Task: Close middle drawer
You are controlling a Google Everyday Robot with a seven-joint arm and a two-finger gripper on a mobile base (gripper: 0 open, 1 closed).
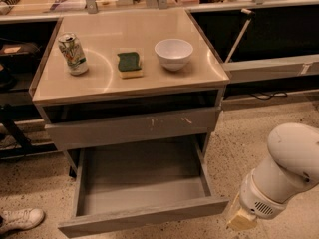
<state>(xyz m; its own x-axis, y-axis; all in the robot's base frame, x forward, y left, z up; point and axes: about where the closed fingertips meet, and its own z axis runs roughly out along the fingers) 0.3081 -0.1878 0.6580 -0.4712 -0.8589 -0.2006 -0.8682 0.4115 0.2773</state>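
Gripper [242, 219] hangs low at the lower right, at the end of the white arm [286, 168], just beside the right front corner of the middle drawer [142, 188]. It is closed; whether it is holding anything, I cannot tell. The drawer stands pulled far out of the cabinet [149, 83], below the scratched drawer front [132, 128]. Its front panel runs side to side, so the panel lies leftward of the gripper in this view. A closing push would probably need the gripper in front of that panel, nearer its middle.
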